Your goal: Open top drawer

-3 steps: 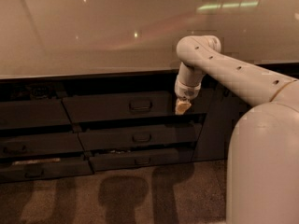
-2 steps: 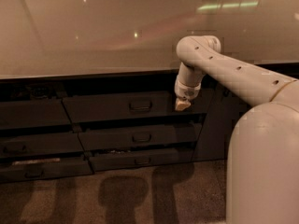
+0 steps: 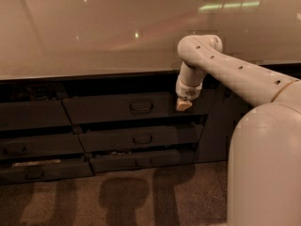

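Observation:
The top drawer [image 3: 103, 108] is the widest dark grey front under the counter edge, with a small rectangular handle [image 3: 141, 107] at its centre. It stands out a little from the cabinet face, and the two drawers below step out less far. My gripper [image 3: 183, 105] hangs from the white arm in front of the drawer's right end, to the right of the handle and at about its height. It holds nothing that I can see.
A pale glossy countertop [image 3: 94, 36] spans the view above the drawers. Two narrower drawer fronts [image 3: 141, 139] sit under the top one. Another dark drawer stack [image 3: 33, 135] stands to the left. My white base [image 3: 265, 168] fills the lower right. Brown carpet [image 3: 122, 197] lies below.

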Robot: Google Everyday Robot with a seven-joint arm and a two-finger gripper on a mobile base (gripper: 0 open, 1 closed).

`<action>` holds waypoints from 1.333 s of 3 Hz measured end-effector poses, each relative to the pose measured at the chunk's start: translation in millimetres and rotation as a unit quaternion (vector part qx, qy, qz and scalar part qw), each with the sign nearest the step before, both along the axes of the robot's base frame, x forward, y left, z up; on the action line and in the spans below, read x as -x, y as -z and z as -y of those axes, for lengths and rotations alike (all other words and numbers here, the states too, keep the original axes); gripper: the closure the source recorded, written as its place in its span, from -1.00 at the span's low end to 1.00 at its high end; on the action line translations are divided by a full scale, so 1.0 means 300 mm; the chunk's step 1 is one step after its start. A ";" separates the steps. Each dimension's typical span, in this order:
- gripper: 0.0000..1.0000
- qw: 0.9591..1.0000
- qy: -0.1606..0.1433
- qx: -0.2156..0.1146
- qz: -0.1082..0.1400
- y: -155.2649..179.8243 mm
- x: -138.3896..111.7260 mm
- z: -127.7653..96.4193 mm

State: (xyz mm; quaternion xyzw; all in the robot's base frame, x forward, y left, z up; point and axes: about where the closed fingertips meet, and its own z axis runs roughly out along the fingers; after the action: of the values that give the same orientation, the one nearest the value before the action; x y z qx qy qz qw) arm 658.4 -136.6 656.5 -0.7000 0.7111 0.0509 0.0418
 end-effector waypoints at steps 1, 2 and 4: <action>1.00 1.000 -0.001 0.000 0.000 -0.001 0.000 0.000; 1.00 1.000 -0.001 0.000 0.000 -0.006 -0.005 0.002; 1.00 1.000 -0.002 0.000 0.000 -0.041 -0.001 0.001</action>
State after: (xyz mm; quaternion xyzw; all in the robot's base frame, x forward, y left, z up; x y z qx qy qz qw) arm 658.7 -136.9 668.9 -0.7012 0.7099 0.0511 0.0422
